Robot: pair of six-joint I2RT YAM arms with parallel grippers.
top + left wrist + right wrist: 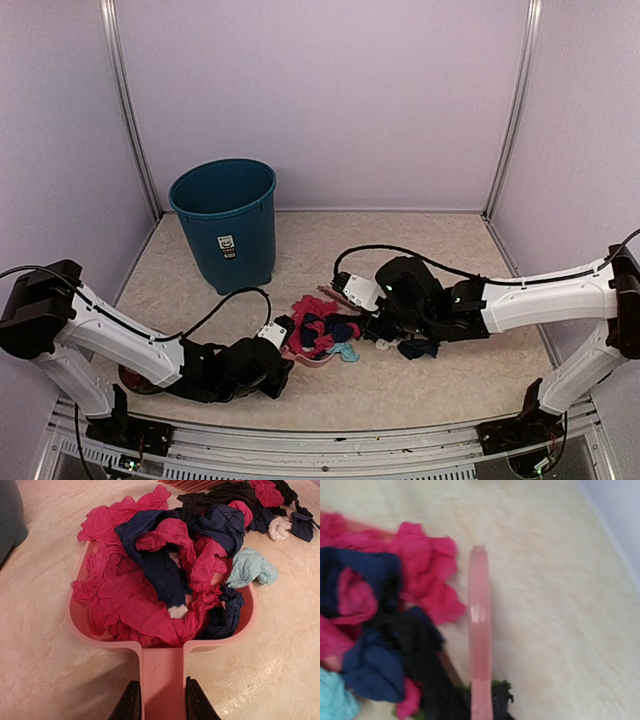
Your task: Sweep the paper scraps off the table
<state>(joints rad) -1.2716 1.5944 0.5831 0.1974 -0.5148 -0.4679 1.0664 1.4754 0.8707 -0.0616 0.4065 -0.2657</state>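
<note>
The left gripper [162, 684] clamps the handle of the pink pan [75, 615], which lies flat on the table [440, 240]. A teal bin [226, 225] stands behind it to the left. Magenta and dark blue scraps [150, 580] fill the pan; one teal, one white and several dark ones lie on the table just past its right side. The right gripper [375, 318] is closed on the brush [479, 630].
</note>
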